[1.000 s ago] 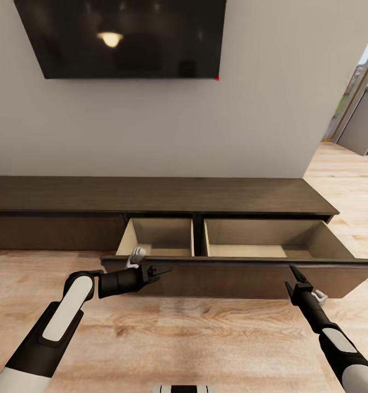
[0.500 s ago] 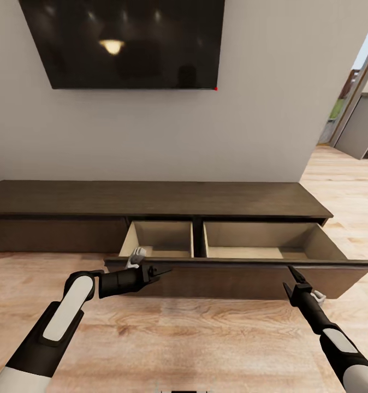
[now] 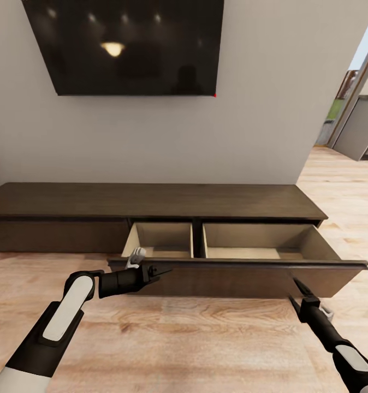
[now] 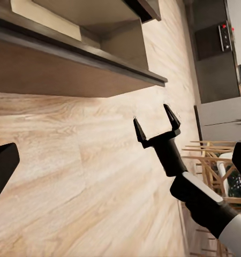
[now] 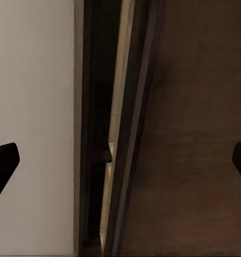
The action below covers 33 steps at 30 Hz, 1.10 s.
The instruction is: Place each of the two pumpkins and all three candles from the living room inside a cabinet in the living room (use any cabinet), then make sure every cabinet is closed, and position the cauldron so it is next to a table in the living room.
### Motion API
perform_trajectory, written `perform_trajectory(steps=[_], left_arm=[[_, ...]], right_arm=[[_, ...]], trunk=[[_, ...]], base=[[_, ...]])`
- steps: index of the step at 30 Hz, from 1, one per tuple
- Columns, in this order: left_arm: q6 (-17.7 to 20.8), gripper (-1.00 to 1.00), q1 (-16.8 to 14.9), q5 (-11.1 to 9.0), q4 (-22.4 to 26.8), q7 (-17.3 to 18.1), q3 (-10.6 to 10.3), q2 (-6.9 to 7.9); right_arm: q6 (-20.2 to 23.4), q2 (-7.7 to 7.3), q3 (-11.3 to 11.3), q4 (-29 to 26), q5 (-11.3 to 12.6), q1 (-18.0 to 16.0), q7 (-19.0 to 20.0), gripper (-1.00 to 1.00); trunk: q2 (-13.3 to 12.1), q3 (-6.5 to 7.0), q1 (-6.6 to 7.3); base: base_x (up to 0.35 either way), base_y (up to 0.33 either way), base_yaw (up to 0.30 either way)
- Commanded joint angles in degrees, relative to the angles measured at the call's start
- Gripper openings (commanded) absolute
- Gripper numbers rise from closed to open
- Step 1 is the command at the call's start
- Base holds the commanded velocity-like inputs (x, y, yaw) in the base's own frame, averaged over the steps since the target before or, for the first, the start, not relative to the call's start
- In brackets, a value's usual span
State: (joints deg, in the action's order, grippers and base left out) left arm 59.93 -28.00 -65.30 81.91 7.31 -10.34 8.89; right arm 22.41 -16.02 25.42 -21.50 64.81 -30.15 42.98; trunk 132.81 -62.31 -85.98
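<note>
The cabinet (image 3: 151,200) is shown just ahead of both grippers, its wide drawer (image 3: 238,270) pulled out (beige interior bare). Left gripper (image 3: 161,271) and right gripper (image 3: 296,284) are spread, holding nothing. The stiff, handleless front is best pushed flat.

We see the cabinet (image 3: 151,199) in dark brown wood grain with a pale beige interior, a light honey-toned plank floor (image 3: 206,338), a plain grey-white wall (image 3: 260,109), a black screen (image 3: 129,46)
</note>
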Motion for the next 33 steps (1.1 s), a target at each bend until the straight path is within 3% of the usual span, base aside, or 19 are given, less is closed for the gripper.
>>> perform_trajectory(steps=[1, 5, 10, 14, 33], left_arm=[[0.1, 1.0, 0.0, 0.6, 0.0, 0.6, 0.0, 0.04], [0.1, 1.0, -0.1, 0.6, -0.1, 0.6, 0.0, 0.06], [0.1, 1.0, -0.1, 0.6, 0.0, 0.6, 0.0, 0.07], [0.1, 1.0, -0.1, 0.6, 0.0, 0.6, 0.0, 0.01], [0.1, 1.0, -0.2, 0.7, 0.1, 0.6, -0.2, -0.05]], right_arm=[[1.1, -0.18, 0.1, 0.0, 0.4, 0.3, 0.2, 1.0], [3.4, -0.71, 0.4, -0.1, 0.5, 2.2, 1.3, 1.0], [4.2, -1.19, 0.6, -0.1, 0.5, 4.2, 7.2, 1.0], [4.1, -1.28, 0.7, 0.0, 0.7, 4.8, 9.5, 1.0], [1.9, -1.41, 1.0, 0.0, 0.9, 9.3, 11.2, 1.0]], trunk=[[-0.4, 0.14, 0.24], [-2.0, 0.86, 1.12], [-4.0, 1.76, 2.22], [-5.6, 2.48, 3.09], [-13.2, 5.89, 7.27]], base=[[-0.063, 0.026, 0.0], [-0.138, 0.076, 0.0], [-0.07, 0.034, 0.0], [-0.02, 0.01, 0.0], [-0.002, 0.001, 0.0]])
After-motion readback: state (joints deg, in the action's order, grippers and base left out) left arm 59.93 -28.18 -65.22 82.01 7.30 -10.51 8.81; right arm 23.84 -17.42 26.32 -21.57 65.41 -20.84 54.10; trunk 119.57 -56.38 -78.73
